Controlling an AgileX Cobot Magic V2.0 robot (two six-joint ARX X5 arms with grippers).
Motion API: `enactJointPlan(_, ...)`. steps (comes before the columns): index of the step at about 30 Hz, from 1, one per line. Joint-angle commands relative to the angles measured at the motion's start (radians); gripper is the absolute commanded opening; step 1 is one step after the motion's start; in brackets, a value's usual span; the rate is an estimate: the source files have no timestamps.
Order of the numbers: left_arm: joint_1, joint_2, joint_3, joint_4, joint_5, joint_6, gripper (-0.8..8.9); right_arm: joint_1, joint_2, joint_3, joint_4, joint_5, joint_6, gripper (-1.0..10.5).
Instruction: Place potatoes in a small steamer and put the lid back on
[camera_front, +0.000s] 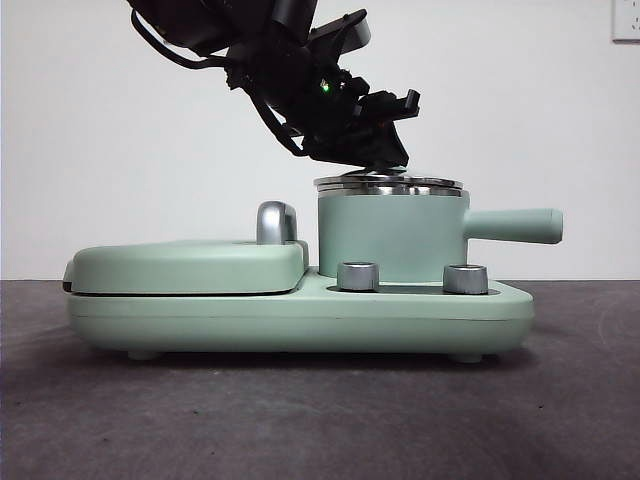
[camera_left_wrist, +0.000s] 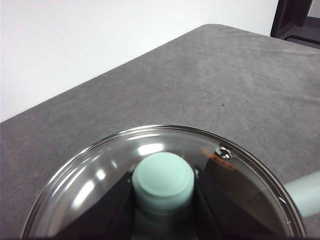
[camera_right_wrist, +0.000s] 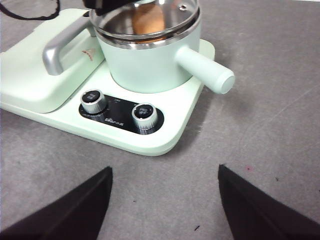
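The mint-green steamer pot (camera_front: 390, 235) stands on the base unit with its long side handle (camera_front: 510, 225) pointing right. The glass lid (camera_front: 388, 184) lies on the pot's steel rim. My left gripper (camera_front: 385, 160) comes down from the upper left and is shut on the lid's mint-green knob (camera_left_wrist: 163, 181), one jaw on each side. In the right wrist view the orange-brown potato (camera_right_wrist: 148, 19) shows through the lid (camera_right_wrist: 175, 22), inside the pot (camera_right_wrist: 150, 60). My right gripper (camera_right_wrist: 165, 200) is open and empty, over the table in front of the base unit.
The mint-green base unit (camera_front: 300, 315) carries a flat griddle cover (camera_front: 185, 265) with a chrome handle (camera_front: 275, 222) on the left. Two steel dials (camera_front: 358, 276) (camera_front: 465, 278) sit at its front. Grey table cloth (camera_front: 320, 420) lies all around.
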Motion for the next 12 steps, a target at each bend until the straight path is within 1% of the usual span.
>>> enactJointPlan(1, -0.008, 0.019, 0.037, 0.026, 0.020, -0.002, 0.08, 0.005, 0.002, 0.002, 0.006, 0.006, 0.006, 3.3)
enactJointPlan(12, -0.008, 0.023, 0.037, 0.025, 0.033, -0.002, 0.08, 0.005, 0.002, 0.002, 0.006, 0.007, 0.006, 3.3)
